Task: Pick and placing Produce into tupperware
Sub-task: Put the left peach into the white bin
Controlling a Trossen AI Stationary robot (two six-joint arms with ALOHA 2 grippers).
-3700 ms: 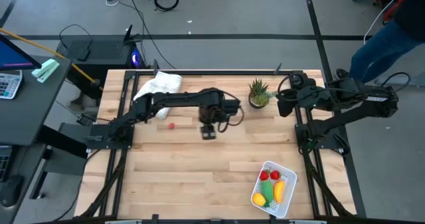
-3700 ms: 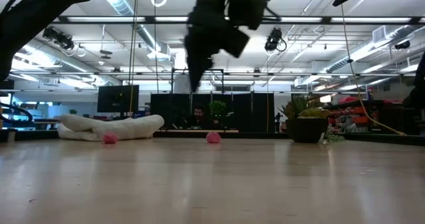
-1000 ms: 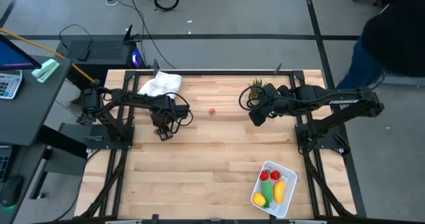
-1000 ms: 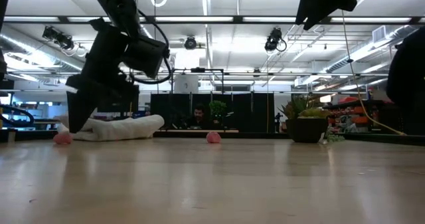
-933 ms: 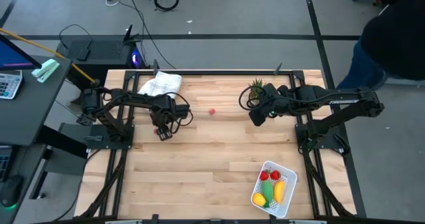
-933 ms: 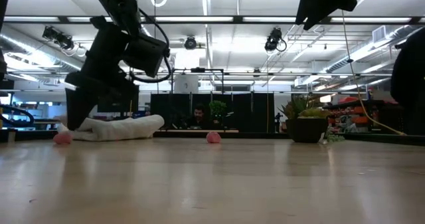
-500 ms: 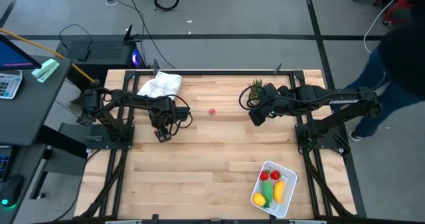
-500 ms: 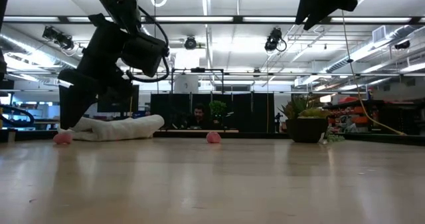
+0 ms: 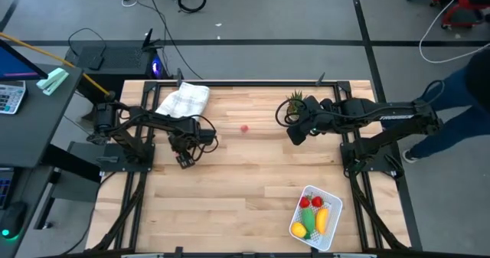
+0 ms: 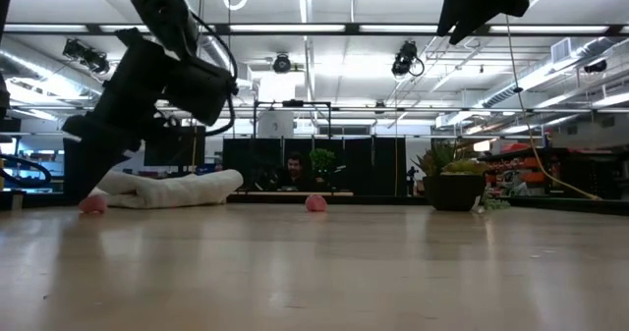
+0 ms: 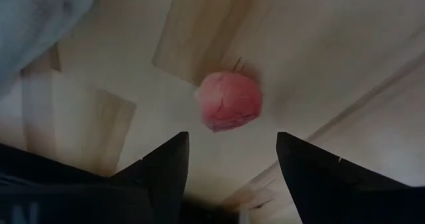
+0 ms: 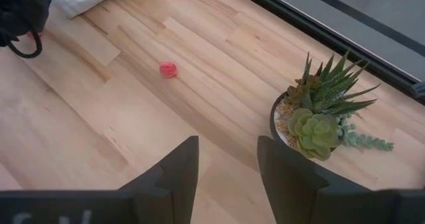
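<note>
Two small red round produce pieces still lie loose: my left gripper has dropped lower and spread wide, empty, around one at centre-frame, so I'm poised to grasp, with the white mesh-based tupperware lower right.

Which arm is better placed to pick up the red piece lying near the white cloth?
Left. The left pincer stands open just above that red piece. The right pincer waits beside the potted plant.
</note>
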